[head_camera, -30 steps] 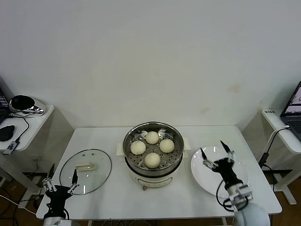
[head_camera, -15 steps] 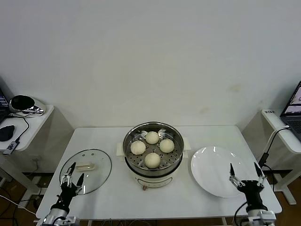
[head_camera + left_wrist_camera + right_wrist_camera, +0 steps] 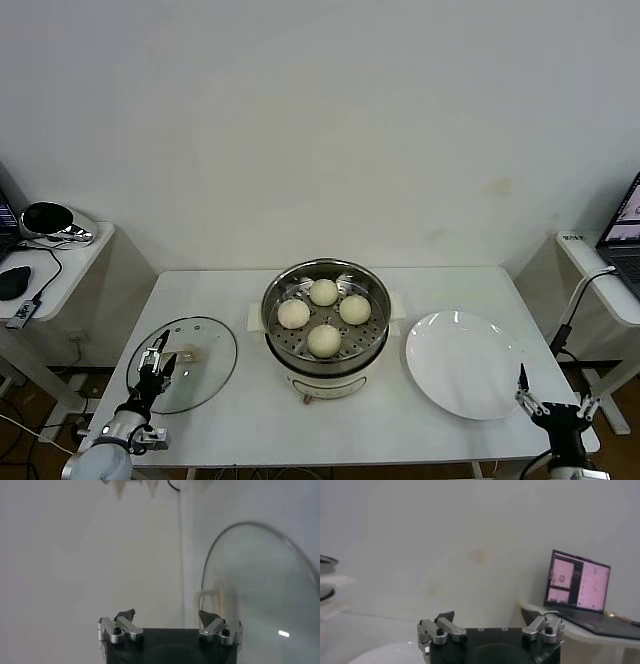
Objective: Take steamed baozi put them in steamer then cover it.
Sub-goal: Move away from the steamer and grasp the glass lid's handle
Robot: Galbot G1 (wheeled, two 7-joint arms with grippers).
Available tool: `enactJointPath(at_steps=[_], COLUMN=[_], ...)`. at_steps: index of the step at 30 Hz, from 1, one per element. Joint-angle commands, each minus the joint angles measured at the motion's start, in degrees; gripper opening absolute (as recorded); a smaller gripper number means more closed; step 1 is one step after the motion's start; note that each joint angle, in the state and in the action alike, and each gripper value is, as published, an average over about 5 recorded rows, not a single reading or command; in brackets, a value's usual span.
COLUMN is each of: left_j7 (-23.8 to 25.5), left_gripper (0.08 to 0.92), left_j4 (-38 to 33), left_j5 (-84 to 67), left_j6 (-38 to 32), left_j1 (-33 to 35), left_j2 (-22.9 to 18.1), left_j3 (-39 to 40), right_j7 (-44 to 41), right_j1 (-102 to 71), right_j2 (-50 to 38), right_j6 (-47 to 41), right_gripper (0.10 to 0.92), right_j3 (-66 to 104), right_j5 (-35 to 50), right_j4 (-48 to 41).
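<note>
While right tool [image 3: 558,408] dropped back off plate [image 3: 450,375], open & empty, left tool [image 3: 156,361] advanced over cover [image 3: 205,372], open.

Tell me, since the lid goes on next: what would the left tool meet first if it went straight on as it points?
Probably the wall: the open left tool hangs over the cover's near rim, aimed past the cream handle, though height is unclear.

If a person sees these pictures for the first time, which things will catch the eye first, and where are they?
The shiny steamer at the middle of the white table stands out first, with four buns in its basket. To its left the glass lid lies flat, with the open left end effector over it. On the right lies a bare white plate, with the open right end effector at the table's near right corner.
</note>
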Motion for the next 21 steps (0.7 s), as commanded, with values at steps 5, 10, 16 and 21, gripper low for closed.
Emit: enactJointPath(at_steps=[5,10,16,21], left_j7=[0.34,0.41,0.37,0.79], left_gripper=[0.823,0.823,0.823,0.806], left_j4=[9.97,10.42,11.16,11.67], left_j5=[2.5,2.34,2.31,2.15], left_j6=[-0.3,-0.64,-0.93,-1.06], left_j1=[-8.52,-9.47,-10.48,-10.84], left_j2=[0.48,0.35,-0.13,-0.26], left_j3=[1.92,2.23,2.59,3.19], right_j7=[0.47,0.45,0.36,0.3], right_j1=[-0.82,-0.65,-0.52,-0.42], right_j2=[0.87,1.07,1.16,1.09], right_j6=[0.6,0.75,0.8,0.89], right_gripper=[0.823,0.823,0.823,0.823], right_j3=[1.66,1.36,1.0,0.93], right_j5=[-0.17,-0.53,-0.8,-0.92], right_j4=[-0.75,-1.3,-1.74,-2.2])
